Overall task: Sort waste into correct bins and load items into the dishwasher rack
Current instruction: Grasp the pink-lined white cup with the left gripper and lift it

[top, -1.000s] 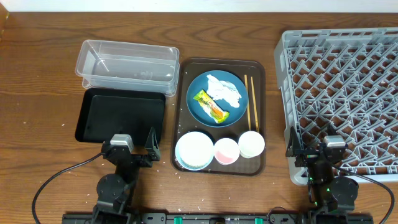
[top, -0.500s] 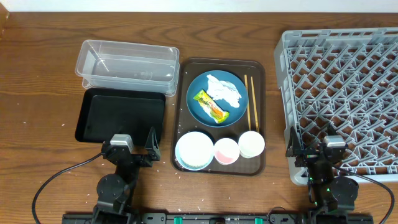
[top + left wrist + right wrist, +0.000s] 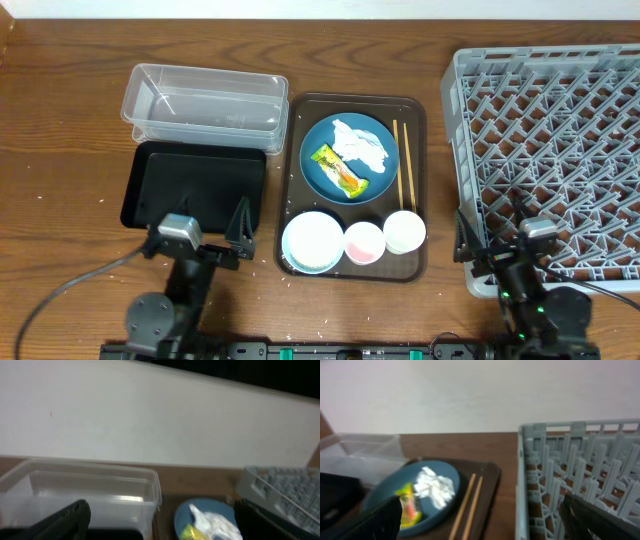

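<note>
End effector check first: the left end effector [image 3: 196,238] hangs over the near edge of the black tray [image 3: 195,185], fingers spread wide with nothing between them. The right end effector [image 3: 503,242] is equally wide and empty, at the near wall of the dishwasher rack [image 3: 560,120].

Nothing is sorted yet. The snack wrapper [image 3: 338,170] and tissue [image 3: 361,146] lie touching on the blue plate [image 3: 378,178], and the chopsticks [image 3: 404,162] lie flat just beside it on the brown tray [image 3: 420,110].

We see 3 risks:
- A pinch on the wrapper could drag the tissue along into the wrong bin.
- The bowl [image 3: 314,242], pink cup [image 3: 364,243] and white cup [image 3: 404,231] crowd together, so wide fingers could knock a neighbour.
- The right arm could snag the rack's lattice as it swings out.

Against a second ago, the left arm has risen and the right has edged upward. The dishes, the clear tub [image 3: 205,100] and the waste haven't budged.
</note>
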Controlling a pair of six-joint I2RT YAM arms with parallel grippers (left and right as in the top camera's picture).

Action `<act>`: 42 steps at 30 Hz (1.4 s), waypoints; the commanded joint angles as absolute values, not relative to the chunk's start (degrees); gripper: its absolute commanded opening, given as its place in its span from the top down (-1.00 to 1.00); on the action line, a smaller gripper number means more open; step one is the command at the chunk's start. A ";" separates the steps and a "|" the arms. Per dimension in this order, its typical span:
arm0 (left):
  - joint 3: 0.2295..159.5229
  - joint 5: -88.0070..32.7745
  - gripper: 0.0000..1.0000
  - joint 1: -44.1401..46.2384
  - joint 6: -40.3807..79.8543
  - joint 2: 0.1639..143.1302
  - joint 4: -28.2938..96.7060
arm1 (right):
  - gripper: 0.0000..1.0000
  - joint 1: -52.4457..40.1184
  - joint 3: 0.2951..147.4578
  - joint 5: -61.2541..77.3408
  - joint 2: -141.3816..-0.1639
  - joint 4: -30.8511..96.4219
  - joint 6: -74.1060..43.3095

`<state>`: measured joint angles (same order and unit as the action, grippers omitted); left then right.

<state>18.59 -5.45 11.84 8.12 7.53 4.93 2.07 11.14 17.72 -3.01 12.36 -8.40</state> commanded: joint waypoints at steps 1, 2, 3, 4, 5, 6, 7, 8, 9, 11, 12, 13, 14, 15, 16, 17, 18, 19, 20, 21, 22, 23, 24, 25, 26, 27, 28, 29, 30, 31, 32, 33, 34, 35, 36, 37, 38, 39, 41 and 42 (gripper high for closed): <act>30.63 -10.09 -0.89 11.92 9.82 16.99 12.64 | -0.99 2.44 21.21 19.92 -8.23 17.43 -9.39; 34.85 -12.21 -0.89 11.92 9.85 21.23 16.75 | -0.99 2.44 23.81 19.94 -10.66 19.66 -9.39; 39.81 -14.57 -0.89 11.92 9.80 26.39 21.52 | -0.99 2.44 27.97 19.97 -14.87 23.11 -9.37; 43.00 -16.03 -0.89 11.92 9.80 29.61 24.49 | -0.98 2.44 30.46 19.97 -17.50 25.15 -9.37; 46.81 -17.80 -0.89 11.92 9.78 33.41 27.92 | -0.98 2.44 33.69 19.97 -20.99 27.75 -9.37; 50.50 -19.42 -0.89 11.94 9.78 37.06 31.11 | -0.99 2.44 36.77 19.99 -24.34 30.35 -9.37; 54.30 -21.61 -0.89 11.94 9.76 40.77 34.04 | -0.98 2.44 40.32 20.03 -28.12 33.52 -9.37; 57.32 -23.90 -0.89 11.94 9.76 43.57 36.34 | -0.98 2.44 44.16 20.08 -32.16 37.12 -9.37; 60.64 -26.28 -0.89 11.94 9.76 46.65 38.87 | -0.99 2.44 47.48 19.99 -35.59 40.27 -9.32; 64.42 -30.06 -0.89 11.94 11.55 50.78 40.03 | -0.99 2.44 54.63 19.99 -43.07 46.87 -7.86; 65.60 -33.67 -0.89 11.94 14.09 52.60 40.16 | -0.98 2.44 58.24 19.99 -46.83 49.98 -7.01; 65.89 -36.10 -0.89 11.92 15.29 53.58 40.12 | -0.98 2.44 60.64 19.99 -49.36 51.94 -6.52; 65.87 -38.37 -0.89 11.97 16.10 54.48 39.29 | -0.98 2.44 63.24 19.99 -52.03 53.93 -6.57; 65.87 -39.70 -0.89 12.08 16.73 55.55 39.03 | -0.99 2.44 65.41 20.08 -54.33 55.70 -6.63; 65.87 -40.69 -0.89 12.53 16.86 56.69 39.48 | -0.99 2.44 67.44 20.58 -56.45 57.54 -6.79; 65.87 -40.84 -0.89 13.37 16.84 57.74 40.34 | -0.99 2.44 68.84 20.99 -58.19 59.09 -6.79; 65.87 -40.71 -0.89 14.39 16.82 58.76 41.47 | -0.98 2.44 70.19 21.37 -59.88 60.40 -6.79; 65.87 -40.40 -0.88 16.05 16.80 59.96 42.78 | -0.99 2.44 71.09 21.52 -61.10 61.08 -6.76; 65.87 -39.33 -0.85 17.80 16.82 60.97 43.79 | -0.98 2.44 71.70 21.50 -62.08 61.36 -6.79; 65.87 -37.23 -0.78 19.92 16.84 61.93 44.84 | -0.98 2.44 72.03 21.52 -62.89 61.34 -6.79; 65.87 -33.67 -0.71 22.83 16.88 63.09 46.11 | -0.98 2.44 72.05 21.78 -63.33 61.21 -6.81; 65.87 -30.48 -0.66 25.26 16.99 64.03 47.00 | -0.99 2.44 72.05 22.15 -63.57 61.12 -6.81; 65.87 -25.08 -0.60 28.73 17.82 65.43 48.12 | -0.98 2.44 72.05 22.57 -63.70 61.12 -6.81; 65.87 -19.97 -0.57 31.79 18.87 66.74 48.93 | -0.98 2.44 72.05 22.76 -63.70 61.12 -6.81; 65.82 -13.69 -0.54 36.07 19.73 68.93 49.47 | -0.99 2.44 72.05 22.76 -63.70 61.12 -6.83; 65.80 -9.85 -0.51 39.11 19.86 70.72 49.47 | -0.98 2.44 72.05 22.81 -63.64 61.17 -6.83; 65.80 -6.48 -0.49 41.80 19.88 72.66 49.32 | -0.98 2.44 72.05 22.81 -63.64 61.30 -6.83; 65.80 -3.53 -0.48 44.01 20.10 74.54 49.19 | -0.98 2.44 72.05 23.00 -63.64 61.41 -6.81; 65.80 -0.60 -0.46 45.78 20.86 76.51 49.15 | -0.98 2.42 72.05 23.20 -63.66 61.67 -6.81; 65.80 1.69 -0.44 47.33 21.69 78.74 48.99 | -0.99 2.42 72.05 23.46 -63.66 61.95 -6.81; 65.80 2.59 -0.40 48.21 21.80 80.62 48.71 | -0.98 2.39 72.05 23.55 -63.66 62.26 -6.81; 65.80 2.63 -0.39 48.69 21.78 82.28 48.23 | -0.98 2.39 72.05 23.62 -63.66 62.61 -6.81; 65.80 2.37 -0.38 48.97 21.82 84.14 47.55 | -0.99 2.39 72.05 23.62 -63.66 62.94 -6.81; 65.80 2.13 -0.36 49.12 21.85 85.91 46.96 | -0.98 2.39 72.05 23.62 -63.66 63.20 -6.81; 65.80 2.15 -0.28 49.10 22.04 87.92 46.50 | -0.98 2.39 72.05 23.62 -63.66 63.48 -6.81; 65.80 2.15 -0.23 49.10 22.26 89.14 46.17 | -0.98 2.39 72.05 23.62 -63.66 63.55 -6.81; 65.80 2.11 -0.21 49.10 22.85 90.30 45.91 | -0.98 2.39 72.05 23.62 -63.66 63.68 -6.81; 65.80 1.98 -0.15 49.10 23.09 91.11 45.67 | -0.98 2.39 72.05 23.62 -63.66 63.79 -6.81; 65.80 1.93 0.03 49.10 23.09 92.05 45.06 | -0.99 2.39 72.05 23.62 -63.66 64.07 -6.81; 65.80 1.93 0.11 49.10 23.07 92.09 44.80 | -0.98 2.39 72.05 23.62 -63.66 64.16 -6.81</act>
